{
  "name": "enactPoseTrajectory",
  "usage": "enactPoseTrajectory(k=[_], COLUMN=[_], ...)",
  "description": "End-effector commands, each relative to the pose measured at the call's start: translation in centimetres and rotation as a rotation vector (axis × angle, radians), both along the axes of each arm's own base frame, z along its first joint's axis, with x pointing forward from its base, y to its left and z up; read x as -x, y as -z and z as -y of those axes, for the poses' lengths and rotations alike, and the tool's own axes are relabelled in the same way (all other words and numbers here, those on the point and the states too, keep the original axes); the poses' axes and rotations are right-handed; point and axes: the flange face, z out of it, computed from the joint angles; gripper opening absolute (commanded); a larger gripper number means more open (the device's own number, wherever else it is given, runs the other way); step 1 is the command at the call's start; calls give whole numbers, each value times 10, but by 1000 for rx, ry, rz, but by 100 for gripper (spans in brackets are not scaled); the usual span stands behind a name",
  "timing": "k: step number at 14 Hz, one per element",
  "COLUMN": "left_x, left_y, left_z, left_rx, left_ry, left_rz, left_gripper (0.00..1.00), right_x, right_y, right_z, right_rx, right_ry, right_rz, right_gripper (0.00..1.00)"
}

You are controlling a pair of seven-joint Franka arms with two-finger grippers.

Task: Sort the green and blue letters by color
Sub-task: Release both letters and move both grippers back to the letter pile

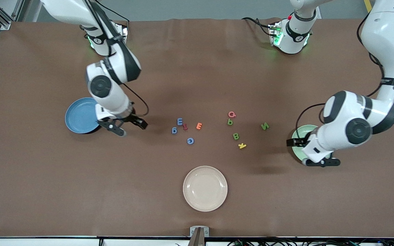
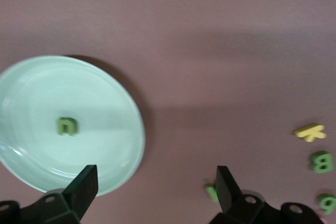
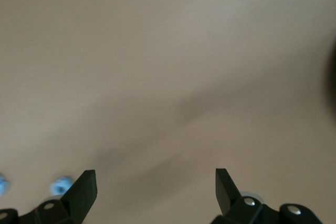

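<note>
Sorting state: one green letter u [image 2: 66, 126] lies in the green plate [image 2: 31, 82]; the rest sit on the brown table [image 1: 197, 68].
Left gripper [image 1: 311, 153]: lower right of the front view, over the green plate's edge, fingers spread wide, holding nothing.
Right gripper [image 1: 130, 127]: left of centre in the front view, just beside the blue plate [image 1: 79, 114], jaws wide and empty.
Blue letters: E [image 1: 179, 121], g [image 1: 174, 130] and G [image 1: 190, 140] cluster at mid-frame, toward the right arm's end.
Green letters: b [image 1: 230, 122], B [image 1: 236, 136] and N [image 1: 265, 126] lie right of centre, toward the left arm's end.
Other letters: a small red letter [image 1: 185, 127] touches the blue E; orange E [image 1: 199, 126] nearby; pink letter [image 1: 231, 114] just above the b; yellow k [image 1: 241, 146] below the B.
White plate [image 1: 205, 188]: lower centre of the front view, nothing in it.
</note>
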Motion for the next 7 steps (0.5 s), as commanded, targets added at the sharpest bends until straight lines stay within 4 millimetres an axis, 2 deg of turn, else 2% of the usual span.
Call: enactPoseTrajectory(k=[1,4,7], left_x=[10,20,30], left_y=[6,20,36], left_z=[48,96,137], left_rx=[-15,2,31], left_ry=[-68,-138,-198], left_rz=[-5,8,20], left_gripper=[96,90,86], right_x=[-33,-47,-49], right_y=[27,43,61], right_z=[-60,-111,-138], right_rx=[-5,-12,-18], right_ry=[105,204,333], right_rz=[13,25,29], right_gripper=[100,100,100])
